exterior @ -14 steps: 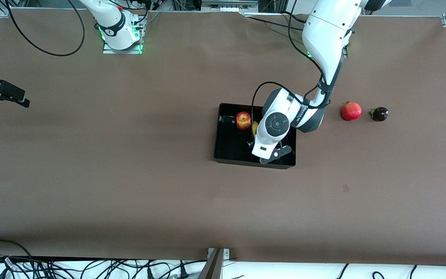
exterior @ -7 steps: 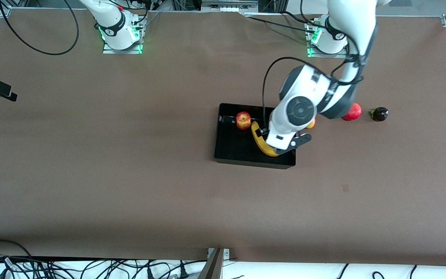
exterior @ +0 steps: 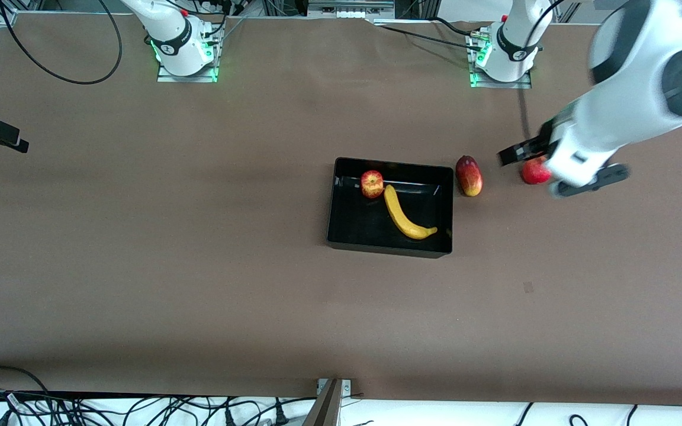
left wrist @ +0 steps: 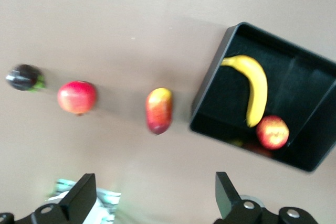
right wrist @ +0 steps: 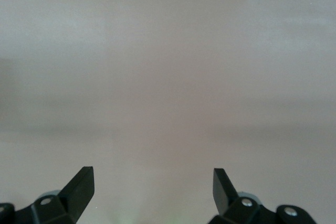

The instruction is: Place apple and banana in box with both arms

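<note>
The black box (exterior: 443, 204) sits mid-table. The apple (exterior: 372, 183) lies in it at the corner toward the robots' bases, and the banana (exterior: 407, 220) lies beside it in the box. Both also show in the left wrist view, the banana (left wrist: 255, 90) and the apple (left wrist: 272, 131) inside the box (left wrist: 209, 95). My left gripper (exterior: 560, 168) is open and empty, up in the air over the pomegranate (exterior: 533, 173); its open fingers frame bare table (left wrist: 155, 179). My right gripper (exterior: 12, 141) waits open and empty at the right arm's end of the table (right wrist: 152, 177).
A red-yellow mango (exterior: 469, 176) lies on the table just beside the box toward the left arm's end. In the left wrist view the mango (left wrist: 159, 110), the pomegranate (left wrist: 76, 97) and a dark eggplant (left wrist: 23, 76) lie in a row.
My left arm has risen out of the box and swung toward the left arm's end, leaving the banana lying in the box. The mango has come into view. The right gripper barely moved.
</note>
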